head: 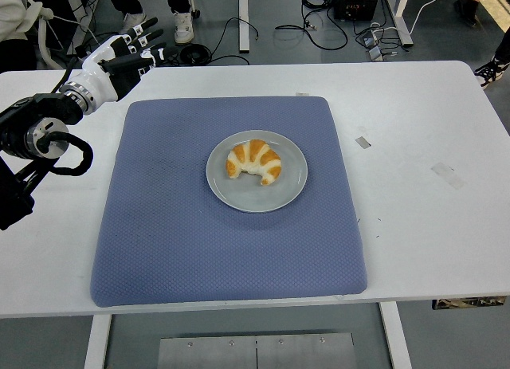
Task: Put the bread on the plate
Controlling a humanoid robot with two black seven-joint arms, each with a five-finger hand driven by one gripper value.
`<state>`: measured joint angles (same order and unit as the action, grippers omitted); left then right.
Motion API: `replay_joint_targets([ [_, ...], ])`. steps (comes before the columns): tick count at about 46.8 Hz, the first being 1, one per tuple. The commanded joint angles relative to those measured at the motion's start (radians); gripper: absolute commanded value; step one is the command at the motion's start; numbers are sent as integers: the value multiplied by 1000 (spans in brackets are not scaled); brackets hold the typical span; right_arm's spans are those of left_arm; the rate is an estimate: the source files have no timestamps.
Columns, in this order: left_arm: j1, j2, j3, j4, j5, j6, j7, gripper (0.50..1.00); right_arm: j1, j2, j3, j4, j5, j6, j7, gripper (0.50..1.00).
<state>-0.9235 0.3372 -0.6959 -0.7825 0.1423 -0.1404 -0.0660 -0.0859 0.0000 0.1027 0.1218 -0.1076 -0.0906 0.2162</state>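
While the smooth white table (430, 114) carries a square blue mat (159, 225) of dimpled, woven-looking fabric with rounded corners, a round grey plate (292, 187) sits at the mat's middle. On the plate lies the bread (254, 162), a curved golden croissant with pale bands. At the far left, the left hand (119, 56) hovers empty, fingers loosely spread.

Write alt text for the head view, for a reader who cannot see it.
A croissant lies on a grey plate in the middle of a blue mat on a white table. The robot's left hand, fingers spread and empty, is at the table's far left corner, well away from the plate. No right arm shows.
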Motion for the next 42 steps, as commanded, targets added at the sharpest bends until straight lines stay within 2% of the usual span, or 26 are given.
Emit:
replay_joint_targets([
  [1,28,-4,-25,0,-6,1,0,989,0,0,2,1,0,0,0,1000],
  [11,103,-4,-91,3,-38,8,0,989,0,0,3,1,2,0,0,1000],
  [17,132,-6,-142,49,-38,8,-8,989,2,0,5,1,2,0,0,1000],
  [26,138,-36,-154,117,-38,8,-29,989,2,0,3,1,2,0,0,1000],
  [42,141,-73,-140,117,-36,4,-21,989,2,0,5,1,2,0,0,1000],
])
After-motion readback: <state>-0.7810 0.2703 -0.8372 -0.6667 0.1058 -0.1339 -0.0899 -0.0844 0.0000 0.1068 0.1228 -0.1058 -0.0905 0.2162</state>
